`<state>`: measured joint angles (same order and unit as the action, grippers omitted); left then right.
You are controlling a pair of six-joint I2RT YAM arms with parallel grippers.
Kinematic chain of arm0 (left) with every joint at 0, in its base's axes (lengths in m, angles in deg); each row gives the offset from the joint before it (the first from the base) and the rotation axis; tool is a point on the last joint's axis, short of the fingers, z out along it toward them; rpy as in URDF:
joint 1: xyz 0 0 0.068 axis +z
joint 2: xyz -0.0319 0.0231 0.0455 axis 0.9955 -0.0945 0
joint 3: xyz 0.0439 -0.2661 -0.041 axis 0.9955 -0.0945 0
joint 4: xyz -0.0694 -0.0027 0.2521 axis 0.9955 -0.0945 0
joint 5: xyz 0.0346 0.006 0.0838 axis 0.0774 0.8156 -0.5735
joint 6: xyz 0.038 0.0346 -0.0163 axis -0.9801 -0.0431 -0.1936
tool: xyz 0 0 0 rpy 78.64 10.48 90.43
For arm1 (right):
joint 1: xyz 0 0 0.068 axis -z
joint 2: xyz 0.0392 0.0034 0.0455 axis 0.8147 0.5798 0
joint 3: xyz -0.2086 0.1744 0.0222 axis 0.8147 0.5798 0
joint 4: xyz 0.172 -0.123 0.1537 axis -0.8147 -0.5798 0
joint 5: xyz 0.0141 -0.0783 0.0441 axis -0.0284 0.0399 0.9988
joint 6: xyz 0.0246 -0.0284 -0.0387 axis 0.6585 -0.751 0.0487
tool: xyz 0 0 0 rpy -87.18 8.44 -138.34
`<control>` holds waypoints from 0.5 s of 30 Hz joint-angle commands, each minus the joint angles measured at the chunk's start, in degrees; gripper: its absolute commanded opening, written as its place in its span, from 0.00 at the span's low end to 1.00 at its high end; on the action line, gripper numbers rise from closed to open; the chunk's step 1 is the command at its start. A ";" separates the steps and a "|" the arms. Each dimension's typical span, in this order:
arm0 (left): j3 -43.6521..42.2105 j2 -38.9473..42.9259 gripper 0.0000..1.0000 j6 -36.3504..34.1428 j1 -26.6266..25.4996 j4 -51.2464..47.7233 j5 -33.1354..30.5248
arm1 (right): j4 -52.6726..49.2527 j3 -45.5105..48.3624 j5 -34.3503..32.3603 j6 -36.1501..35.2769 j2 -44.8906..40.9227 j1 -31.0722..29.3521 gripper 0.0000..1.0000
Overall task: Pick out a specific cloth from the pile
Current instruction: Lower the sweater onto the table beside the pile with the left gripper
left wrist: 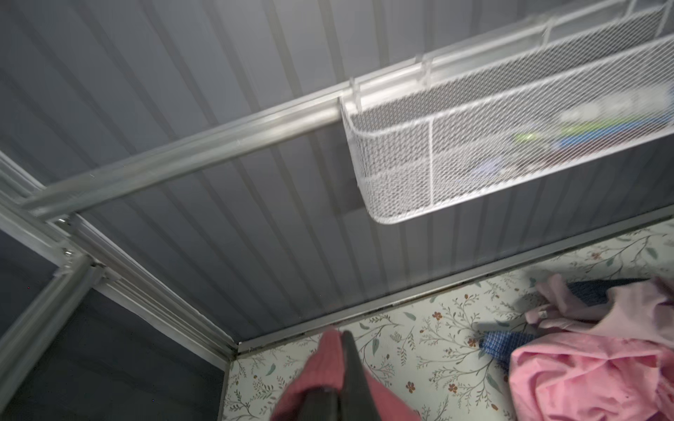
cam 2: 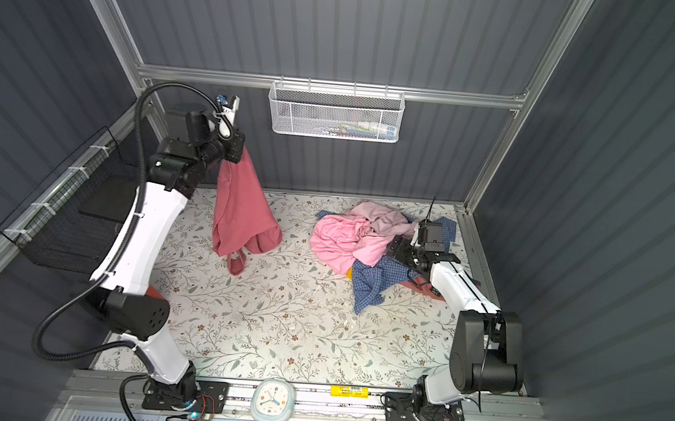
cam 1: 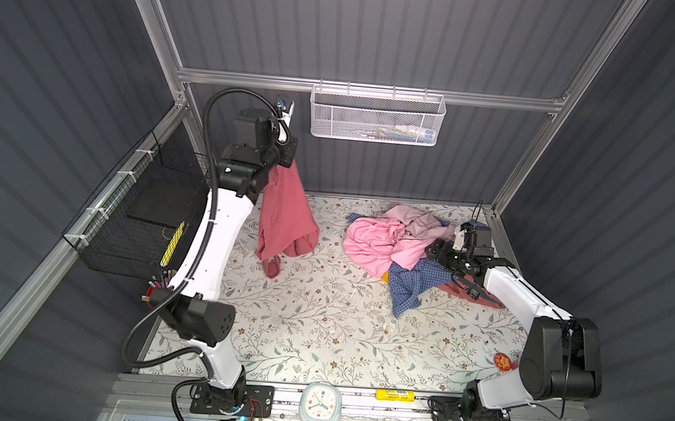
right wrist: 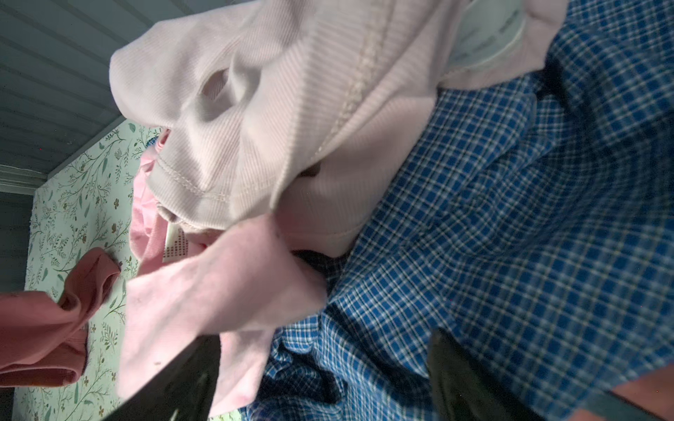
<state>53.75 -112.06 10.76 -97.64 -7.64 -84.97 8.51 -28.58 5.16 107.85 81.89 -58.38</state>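
While clamped by its top edge in the tightly closed jaws of the left gripper, hangs straight down below that gripper as one plain dusty rose-red cloth. Soft, matte, unpatterned, gathered into long vertical folds, with a narrow rolled tip lowest of all. Cannot tell whether that tip touches the floral-printed tabletop. Appears in the left wrist view as a finely ribbed edge of the cloth pressed against one dark finger.

Hangs well apart from the pile, a crumpled heap around and under the right gripper. Four garments countable in that heap:
- one bright bubblegum-pink smooth knit, nearest the hanging cloth
- one pale pink fine-ribbed piece with stitched hems, beyond the right gripper
- one blue-and-white checked woven shirt, spread below and before it
- one salmon-red piece, mostly hidden beneath the right arm

Also one small yellow scrap at the heap's edge.

Right gripper sunk into the heap, two dark fingers standing wide apart, with checked fabric between them and a pink fold over one. Cannot tell whether anything is gripped.

One white metal mesh basket hooked on the back rail, above and beyond the left gripper. One black wire basket beside the left arm.
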 commanded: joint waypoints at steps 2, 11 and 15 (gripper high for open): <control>2.49 -5.77 0.00 0.38 1.79 -1.62 -3.52 | -1.57 -0.58 -2.05 -0.17 -0.96 -0.23 0.89; -11.14 -3.69 0.00 7.94 1.72 5.81 -3.29 | -1.86 -0.03 -2.46 -0.36 -1.63 -0.32 0.89; -18.80 0.53 0.00 10.90 1.72 5.52 -5.10 | -1.64 0.61 -2.59 -0.40 -1.92 -0.32 0.88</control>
<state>38.08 -116.67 17.66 -95.78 -4.52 -88.25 7.46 -28.54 3.21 107.85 81.44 -58.38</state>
